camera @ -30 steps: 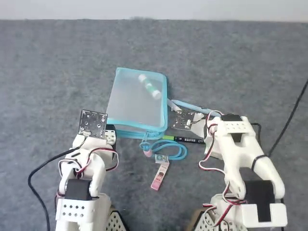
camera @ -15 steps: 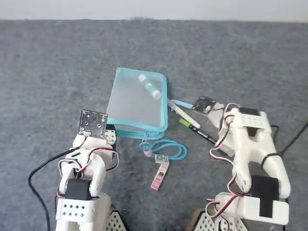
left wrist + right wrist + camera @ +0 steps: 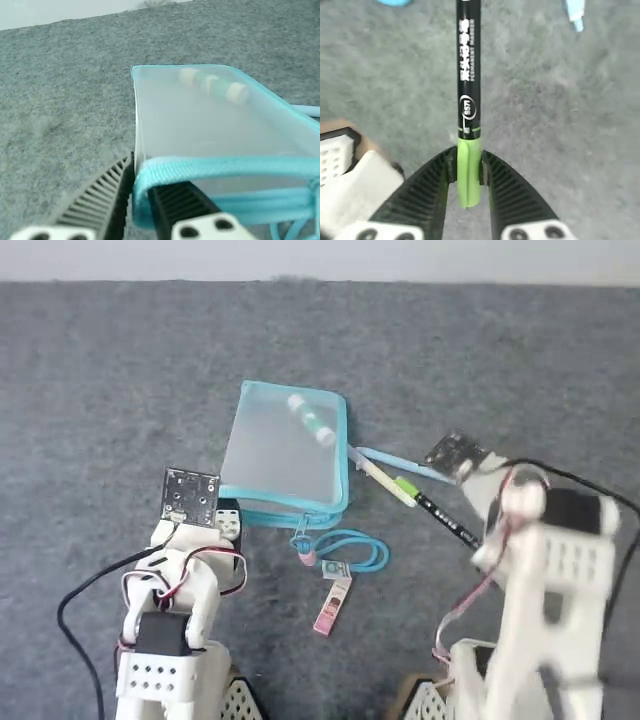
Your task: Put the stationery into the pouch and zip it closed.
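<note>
Grey, felt-like bench (image 3: 110,370) runs back to a pale wall. Near its middle lies the pouch (image 3: 285,455), translucent with teal trim; a white and green tube (image 3: 311,420) shows through it at the far end. At the pouch's near left corner, the left gripper (image 3: 134,167) has its jaws pinched shut on the teal zip edge. Right of the pouch, the right gripper (image 3: 468,160) has its jaws clamped on the green end of a black pen (image 3: 445,517), which points toward the pouch. A white pen (image 3: 378,475) and a blue pen (image 3: 400,464) lie just beside the pouch's right edge. In front of the pouch lies a teal lanyard (image 3: 352,552) with a pink tag (image 3: 333,606).
</note>
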